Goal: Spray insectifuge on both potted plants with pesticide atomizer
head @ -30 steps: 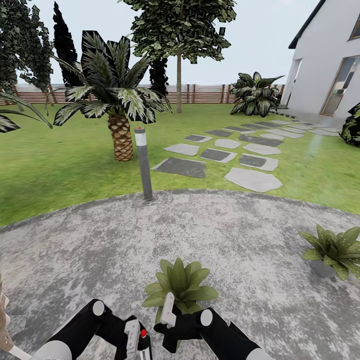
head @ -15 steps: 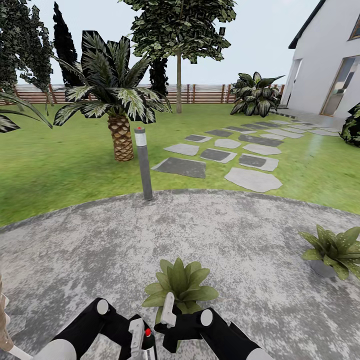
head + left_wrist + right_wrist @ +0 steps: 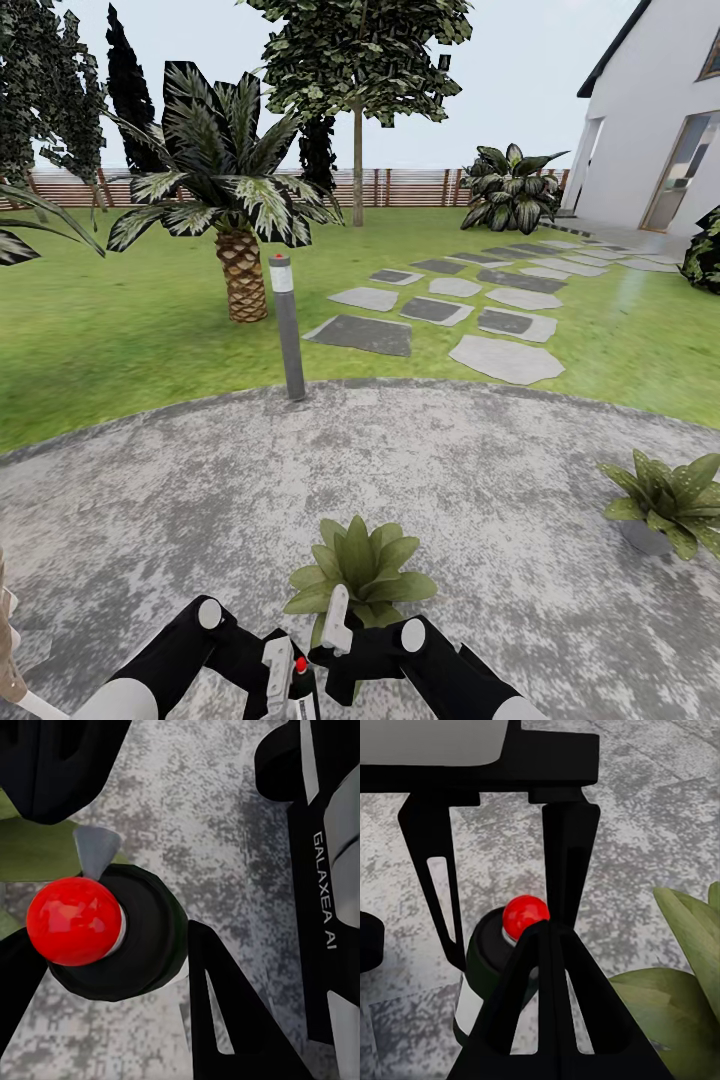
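A: Where is the pesticide atomizer (image 3: 299,683)?
B: Low in the head view, upright between the fingers of the left gripper (image 3: 288,680), just beside the nearer potted plant (image 3: 360,568). The left wrist view looks down on its red top (image 3: 74,921), with dark fingers on both sides of the bottle, so the left gripper appears clamped around it.

A: And the right gripper (image 3: 334,622)?
B: It hangs close by, at the near plant's leaves. In its wrist view its fingers (image 3: 547,1005) sit together, narrow, with nothing between them, and the atomizer shows beyond them.

A: How far along is the job?
B: The pick-up looks done. The spraying seems partly done: no white specks can be made out on the near plant's leaves, but some show on the second potted plant (image 3: 668,500), which stands well apart to the right on the paved area (image 3: 200,500). At this size, fine specks might not show.

A: So what is left?
B: Judging from this, covering the near plant.
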